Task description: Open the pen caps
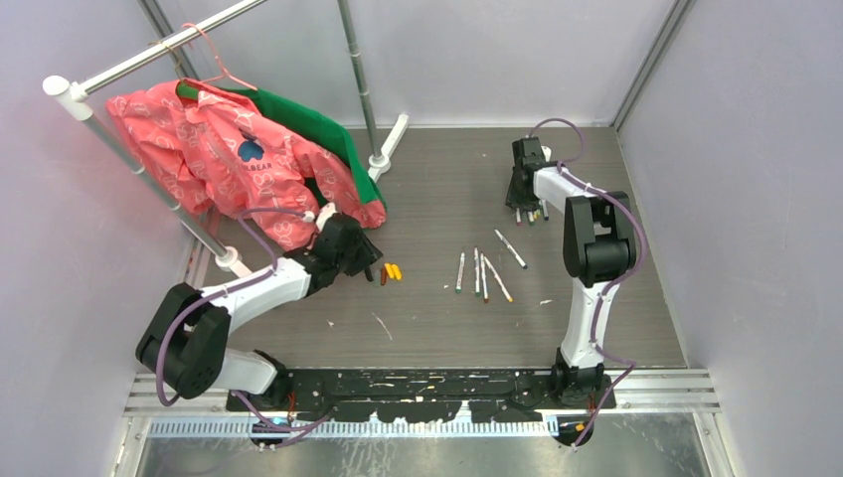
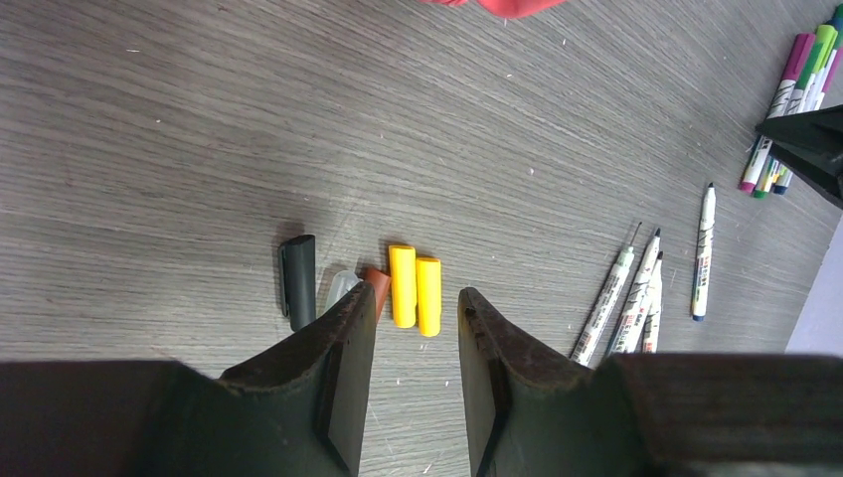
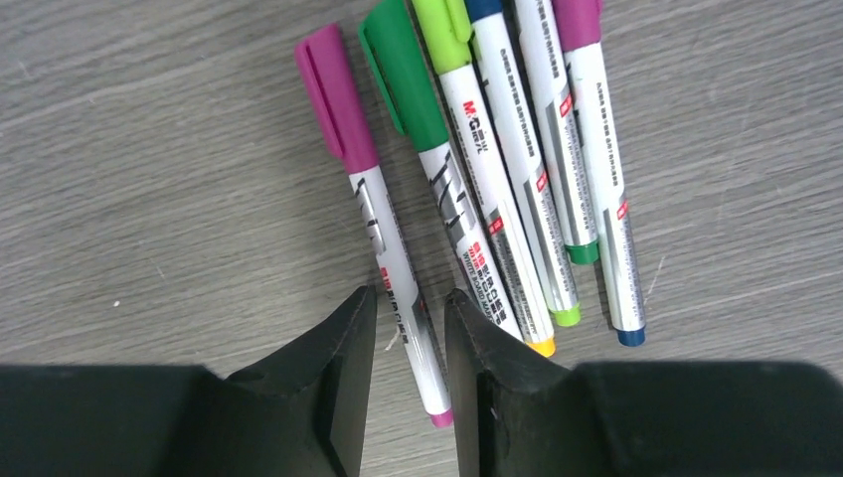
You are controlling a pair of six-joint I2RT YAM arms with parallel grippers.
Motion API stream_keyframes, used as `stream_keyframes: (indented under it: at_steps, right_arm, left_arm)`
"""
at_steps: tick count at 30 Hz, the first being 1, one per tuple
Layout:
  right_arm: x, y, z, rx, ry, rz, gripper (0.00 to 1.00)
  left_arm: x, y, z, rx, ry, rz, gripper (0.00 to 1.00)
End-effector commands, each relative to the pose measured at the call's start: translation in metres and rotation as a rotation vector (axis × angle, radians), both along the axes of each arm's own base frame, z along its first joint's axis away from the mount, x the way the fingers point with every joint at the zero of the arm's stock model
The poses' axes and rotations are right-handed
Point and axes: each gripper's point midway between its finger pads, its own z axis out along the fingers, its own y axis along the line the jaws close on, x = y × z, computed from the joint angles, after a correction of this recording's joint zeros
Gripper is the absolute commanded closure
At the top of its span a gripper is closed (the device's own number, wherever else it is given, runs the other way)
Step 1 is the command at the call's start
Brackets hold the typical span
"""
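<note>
Near the table's [image 1: 437, 328] far right corner, the right hand [image 3: 410, 298] is spread astride the barrel of a purple-capped pen [image 3: 383, 229], 1 of 6 pens lying together with caps [image 3: 403, 70] on. Toward the left edge, the left hand [image 2: 416, 303] hangs spread and empty above 2 yellow caps [image 2: 403, 268] and a black cap [image 2: 298, 280].

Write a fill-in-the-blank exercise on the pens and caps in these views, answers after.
1. The two loose caps lying side by side on the table are ___.
2. In the left wrist view, the dark cap lies to the ___ of them.
3. The pen whose barrel runs between the right gripper fingers wears a ___ cap.
4. The right wrist view shows ___ capped pens.

Missing words: yellow; left; purple; six.
</note>
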Motion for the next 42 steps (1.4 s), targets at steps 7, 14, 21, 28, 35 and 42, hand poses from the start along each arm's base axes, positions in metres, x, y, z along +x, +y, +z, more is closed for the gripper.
stream_keyframes:
  at_steps: [7, 14, 21, 28, 35, 42]
  right_arm:
    - [-0.003, 0.007, -0.005, 0.046, 0.028, 0.003, 0.78]
    - [-0.022, 0.01, -0.001, 0.053, 0.043, 0.001, 0.99]
    - [-0.028, 0.039, 0.043, 0.036, -0.062, 0.123, 0.99]
    - [-0.058, 0.083, 0.09, 0.001, -0.152, 0.256, 0.99]
    - [-0.114, 0.134, 0.119, 0.159, -0.232, 0.409, 0.99]
    - [-0.168, 0.176, 0.118, 0.265, -0.235, 0.55, 0.99]
  left_arm:
    - [0.011, -0.007, 0.031, -0.058, -0.091, -0.005, 0.63]
    - [0.006, -0.007, 0.046, -0.08, -0.111, -0.019, 0.62]
    - [0.0, -0.005, 0.068, -0.097, -0.145, -0.031, 0.54]
    - [-0.003, -0.012, 0.086, -0.127, -0.16, -0.074, 0.46]
    - [0.007, -0.037, 0.111, -0.218, -0.213, -0.144, 0.39]
    - [0.019, -0.069, 0.122, -0.317, -0.212, -0.217, 0.39]
